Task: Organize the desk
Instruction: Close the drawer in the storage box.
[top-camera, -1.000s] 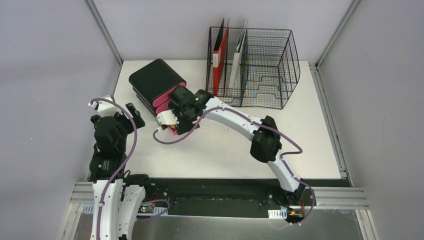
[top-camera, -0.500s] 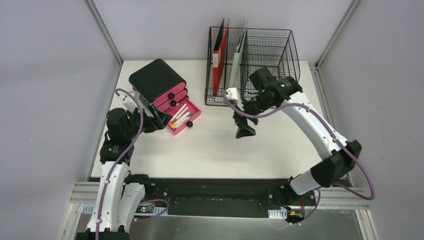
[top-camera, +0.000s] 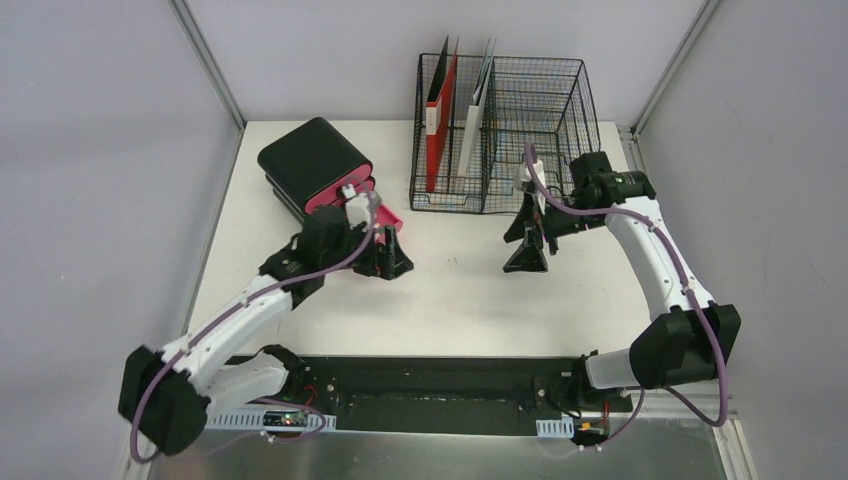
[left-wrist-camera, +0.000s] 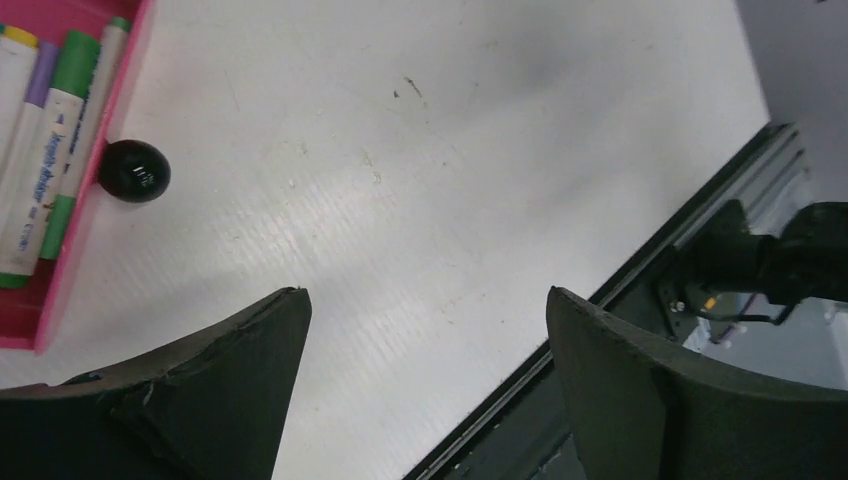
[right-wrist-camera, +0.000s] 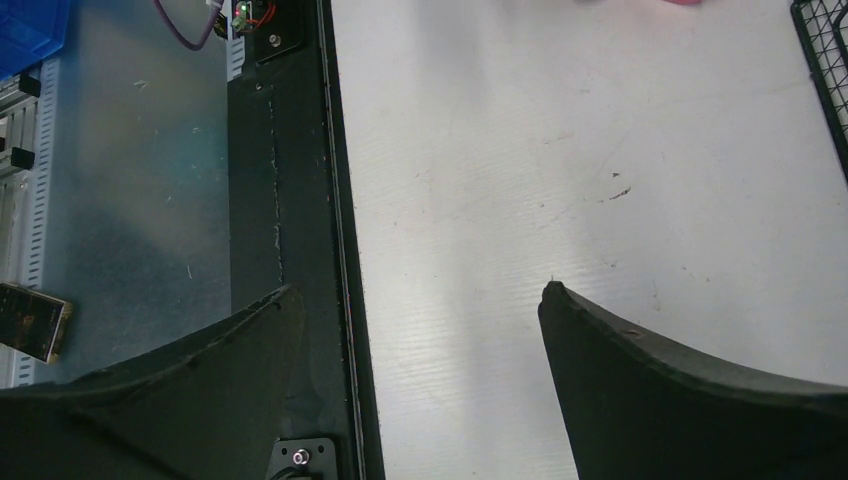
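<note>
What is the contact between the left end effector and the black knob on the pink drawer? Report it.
Apart. The left wrist view shows a stretch of bare desk between the knob and the open left end effector.

White arms (top-camera: 235, 312) bear purple cables (top-camera: 540, 190), black joints (top-camera: 680, 345), left gripper (left-wrist-camera: 425, 300) and right gripper (right-wrist-camera: 420, 290).

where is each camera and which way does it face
Top external: above and behind the arms, looking down on desk, rack, drawers; left arm and right arm show.
Left wrist: on the left arm, facing down at desk and drawer knob; its open fingers show.
Right wrist: on the right arm, facing down at desk's near edge and rack corner; its open fingers show.
Shared: top and left wrist see the drawers; top and right wrist the rack.
</note>
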